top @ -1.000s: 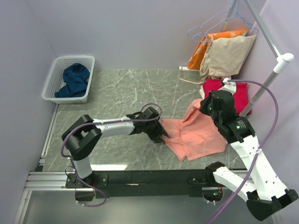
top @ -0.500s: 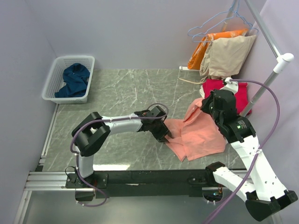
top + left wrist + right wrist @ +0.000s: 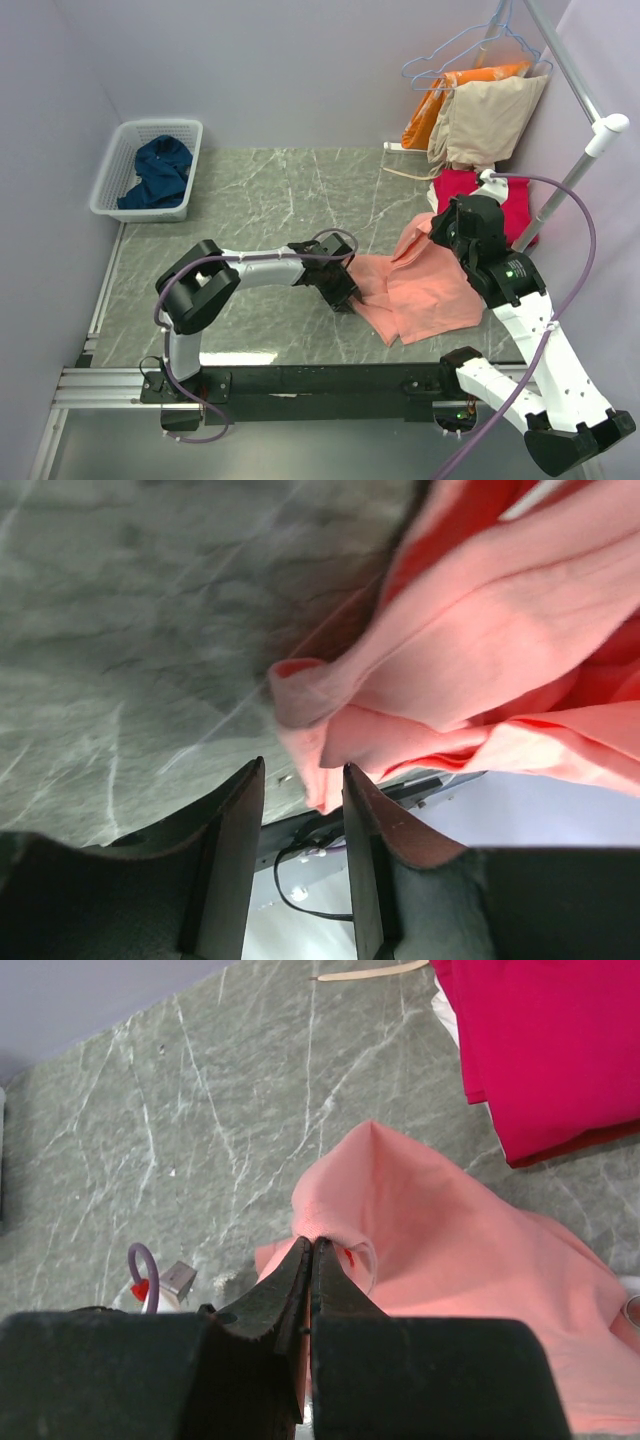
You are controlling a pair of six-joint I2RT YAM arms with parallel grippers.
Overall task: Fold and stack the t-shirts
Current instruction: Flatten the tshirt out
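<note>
On the marble table [image 3: 250,200] your salmon-pink t-shirt [image 3: 425,290] lies rumpled at about four o'clock from the table's middle; the crimson-red t-shirt [image 3: 512,205] sits at two o'clock by the right edge; the navy-blue t-shirt [image 3: 160,170] is heaped in the white basket [image 3: 108,190] at ten o'clock. Your right gripper [image 3: 308,1250] is pinched tight on a raised peak of the salmon-pink cloth. Your left gripper [image 3: 300,785] stands at a narrow gap, the shirt's nine-o'clock hem corner between its tips, not clamped. A small white label [image 3: 358,1257] with a red mark shows beside the right fingertips; no writing on it is readable.
</note>
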